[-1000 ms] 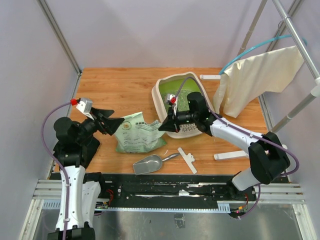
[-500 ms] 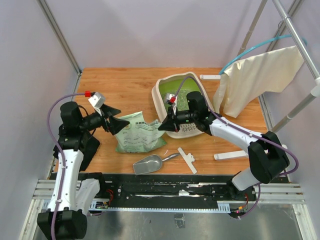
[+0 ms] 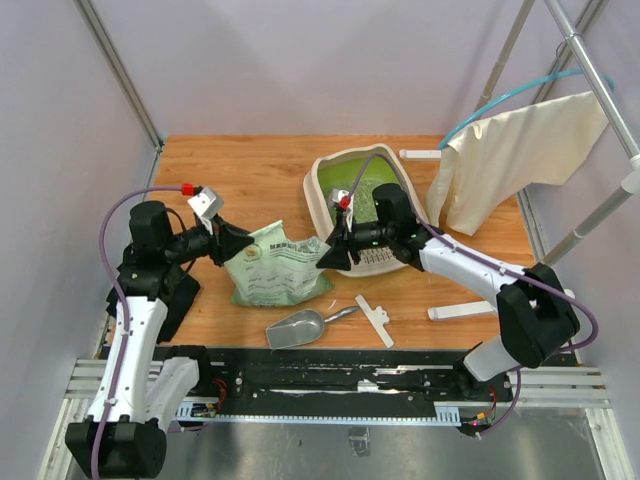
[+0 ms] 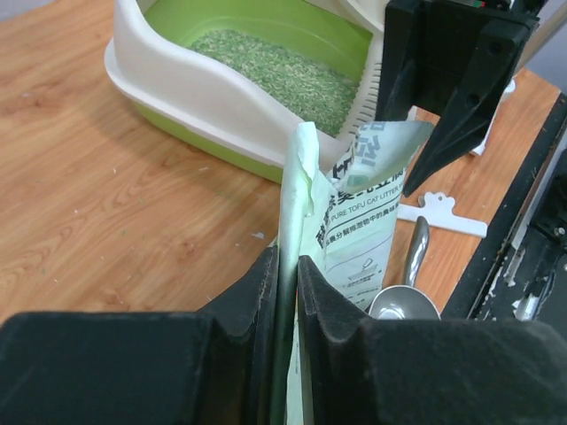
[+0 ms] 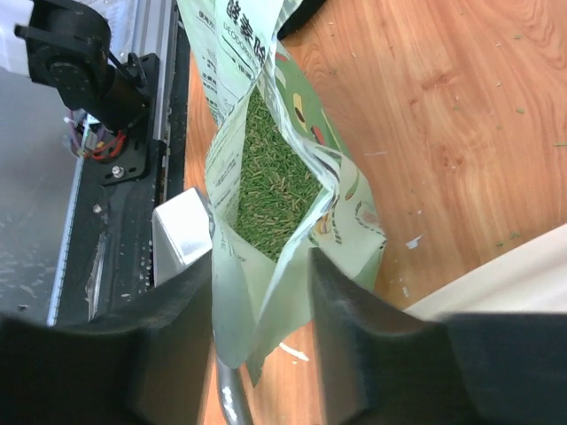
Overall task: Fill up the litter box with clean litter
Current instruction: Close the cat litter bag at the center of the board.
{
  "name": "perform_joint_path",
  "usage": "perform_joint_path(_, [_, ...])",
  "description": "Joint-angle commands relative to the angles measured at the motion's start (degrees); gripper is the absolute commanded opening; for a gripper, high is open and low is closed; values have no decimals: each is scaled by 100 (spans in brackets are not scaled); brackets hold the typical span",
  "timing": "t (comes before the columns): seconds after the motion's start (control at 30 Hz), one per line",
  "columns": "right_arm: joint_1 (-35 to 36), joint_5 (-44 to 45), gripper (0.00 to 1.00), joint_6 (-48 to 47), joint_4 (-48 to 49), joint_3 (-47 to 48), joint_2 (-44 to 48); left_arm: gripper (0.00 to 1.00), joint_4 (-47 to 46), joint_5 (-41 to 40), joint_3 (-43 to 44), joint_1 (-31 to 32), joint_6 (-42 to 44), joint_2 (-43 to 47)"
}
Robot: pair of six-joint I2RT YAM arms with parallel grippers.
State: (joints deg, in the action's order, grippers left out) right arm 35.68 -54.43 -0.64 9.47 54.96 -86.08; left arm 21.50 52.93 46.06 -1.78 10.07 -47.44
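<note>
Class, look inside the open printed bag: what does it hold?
Green litter granules show through the gaping mouth of the bag. Its walls hide how deep they reach.

Top view: fixed high over 6 o'clock edge of table (image 3: 250, 170), looking down, far, whole scene. Left wrist: close, low, facing 3 o'clock along bag (image 4: 354, 221) toward litter box (image 4: 177, 80). Right wrist: close above bag mouth, facing 8 o'clock. Shared everywhere: bag.
</note>
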Motion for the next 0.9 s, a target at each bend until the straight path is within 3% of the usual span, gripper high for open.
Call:
perform_joint_path(0.0, [33, -59, 54, -555, -68, 183, 282, 13, -379, 92, 65, 11, -5, 286])
perform_joint_path(0.1, [110, -141, 79, -1185, -77, 208, 399, 1, -503, 130, 54, 11, -17, 350])
perform_joint_path(0.2, [254, -63, 99, -1867, -61, 227, 366, 1, -728, 259, 7, 11, -109, 433])
perform_joint_path(0.37, [468, 316, 99, -2174, 287, 365, 50, 1, -1103, 589, -56, 11, -249, 532])
perform_joint_path(0.6, [791, 507, 100, -2300, 83, 843, -394, 1, -1183, 405, -38, 9, -211, 603])
perform_joint_path(0.67, [855, 547, 90, -2297, -5, 863, -458, 1, -1240, 302, -44, 11, -207, 646])
perform_joint_path(0.77, [873, 663, 67, -2083, 96, 763, -478, 1, -1432, 66, -87, 2, -279, 761])
perform_joint_path(0.87, [870, 533, 52, -2094, 30, 699, -438, 0, -1627, -77, -119, 2, -349, 831])
